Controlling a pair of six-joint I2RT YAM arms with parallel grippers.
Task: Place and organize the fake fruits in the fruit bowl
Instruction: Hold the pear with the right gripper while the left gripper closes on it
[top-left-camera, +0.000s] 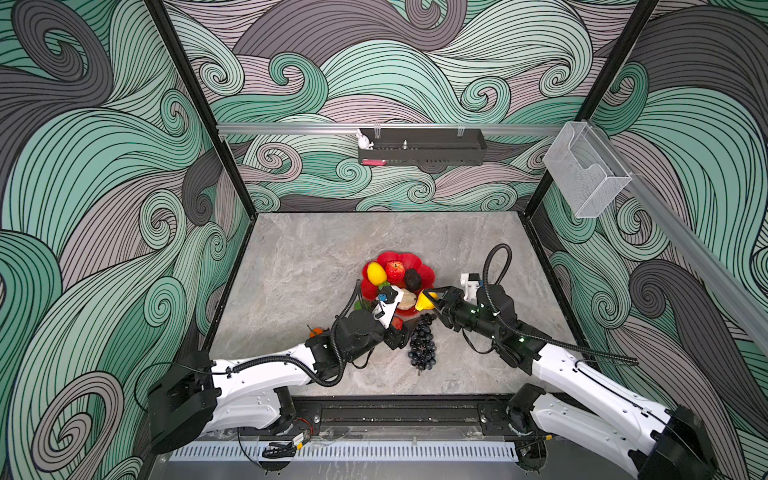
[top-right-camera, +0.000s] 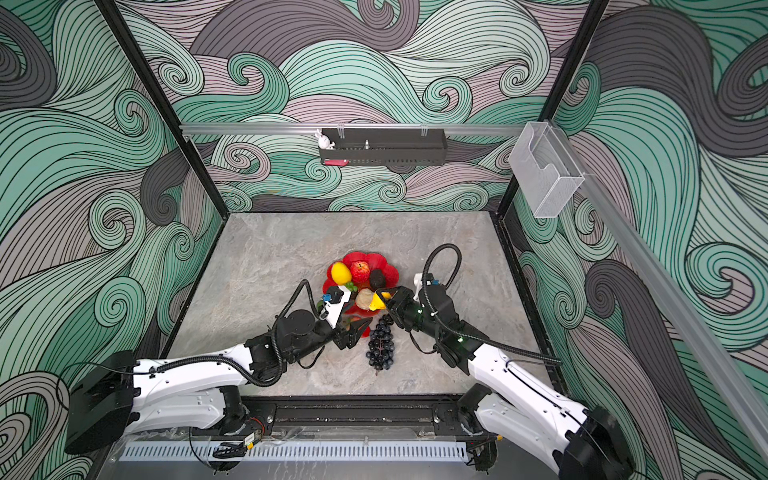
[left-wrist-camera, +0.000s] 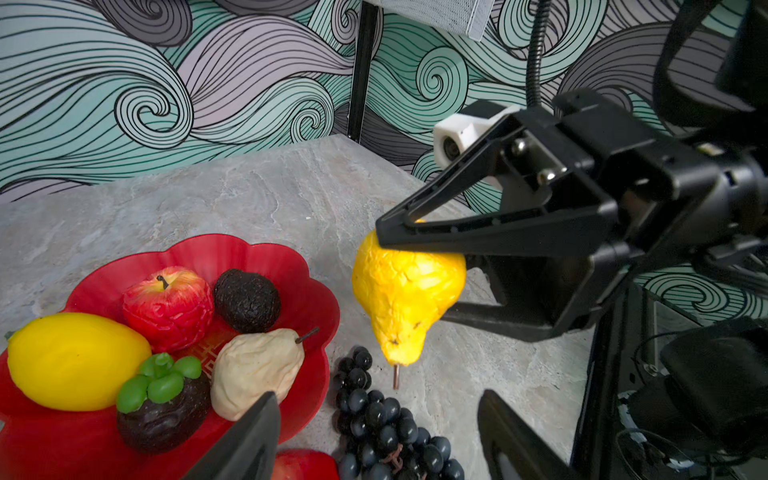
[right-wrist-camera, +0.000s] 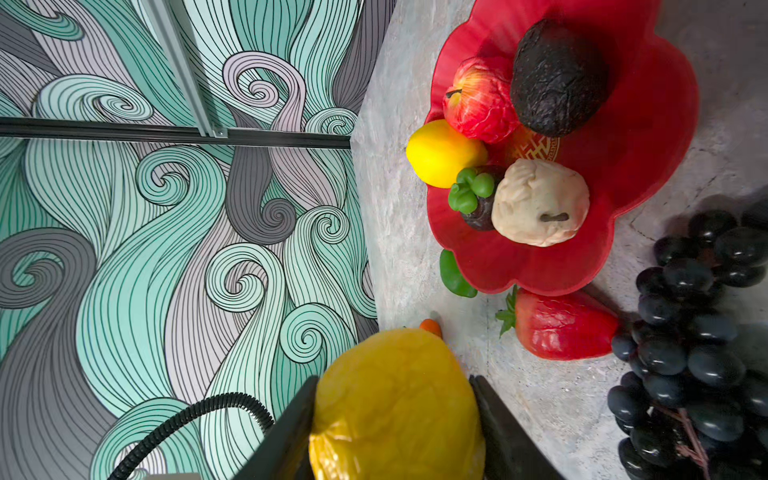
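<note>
Swirl-patterned walls (top-left-camera: 374, 62) are enclosing a grey stone tabletop (top-left-camera: 311, 257). The right tool (left-wrist-camera: 411, 276) is gripping a yellow pear (left-wrist-camera: 405, 307); the left tool (left-wrist-camera: 378, 397) is gaping open.

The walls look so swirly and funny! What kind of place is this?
Probably a robot practice booth: a left arm and right arm mounted on one rail, printed walls boxing in a small table, and fake fruits in a red fruit bowl.
</note>
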